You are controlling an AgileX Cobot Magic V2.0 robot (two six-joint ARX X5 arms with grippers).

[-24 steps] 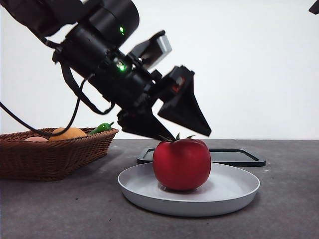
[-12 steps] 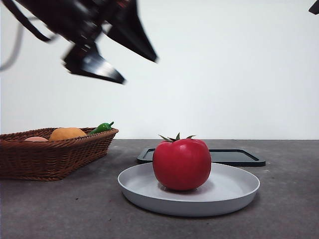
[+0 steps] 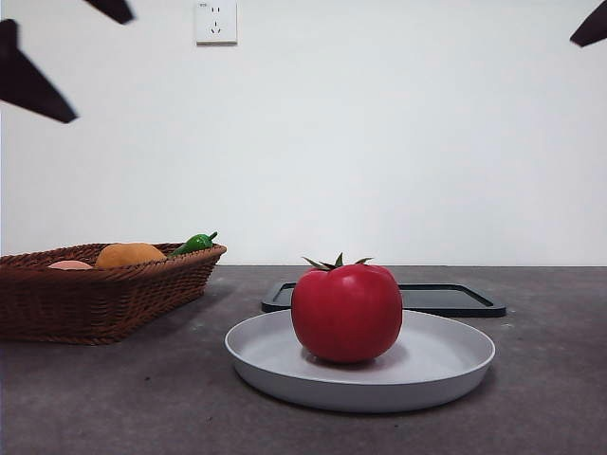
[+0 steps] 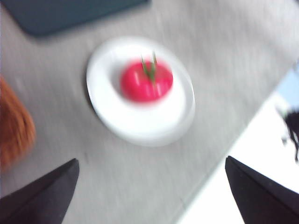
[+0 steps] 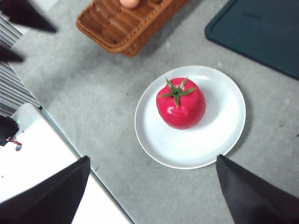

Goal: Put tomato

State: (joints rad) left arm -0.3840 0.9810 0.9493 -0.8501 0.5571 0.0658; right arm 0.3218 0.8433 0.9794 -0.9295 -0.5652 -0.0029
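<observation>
The glossy red tomato (image 3: 346, 313) with its green calyx stands upright on the white plate (image 3: 446, 365), free of any gripper. The right wrist view looks straight down on the tomato (image 5: 181, 103) near the middle of the plate (image 5: 219, 135). The blurred left wrist view shows the tomato (image 4: 145, 82) and plate (image 4: 140, 126) too. My left gripper (image 3: 102, 71) hangs open and empty high at the upper left, far from the tomato; its own view shows the left gripper (image 4: 152, 160) with jaws spread wide. My right gripper (image 5: 153, 158) is open and empty, showing only as a black tip (image 3: 590, 28) at the top right corner.
A brown wicker basket (image 3: 95, 299) at the left holds an orange fruit (image 3: 129, 254), a green pepper (image 3: 194, 243) and a pale peach-coloured item (image 3: 69, 265). A dark flat tray (image 3: 446, 299) lies behind the plate. The table's near edge (image 5: 70, 140) runs close to the plate.
The left gripper has risen from just above the tomato and pulled away up and to the left. The tomato stays put on the plate.
</observation>
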